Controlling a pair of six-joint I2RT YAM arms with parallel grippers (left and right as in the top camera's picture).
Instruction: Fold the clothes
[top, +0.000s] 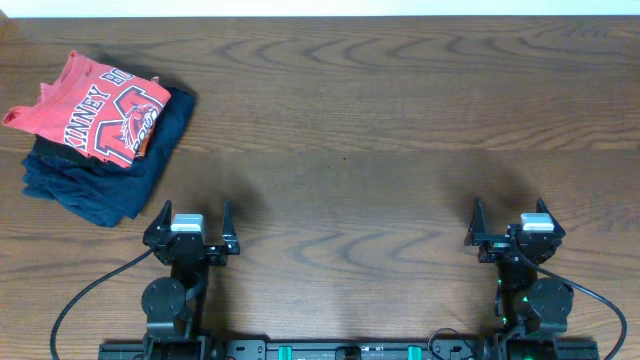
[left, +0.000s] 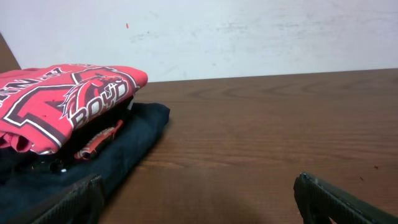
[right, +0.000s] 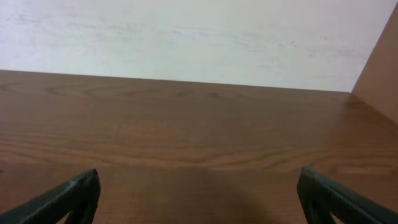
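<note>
One wooden table (top: 400, 120). At its 10 o'clock, overhead view: a stack of dark folded clothes (top: 100, 185), with the red T-shirt (top: 95, 105) lying bunched on top, print up. Left gripper (top: 195, 212) sits at 7 o'clock and right gripper (top: 510, 208) at 5 o'clock, both with jaws spread wide, holding nothing, the left close beside the stack, the right far from it. Judgement: the shirt is light, soft, limp cotton; it will sag and drag. Pinch a loose edge at collar or sleeve, top layer only, so the dark clothes beneath stay put.
</note>
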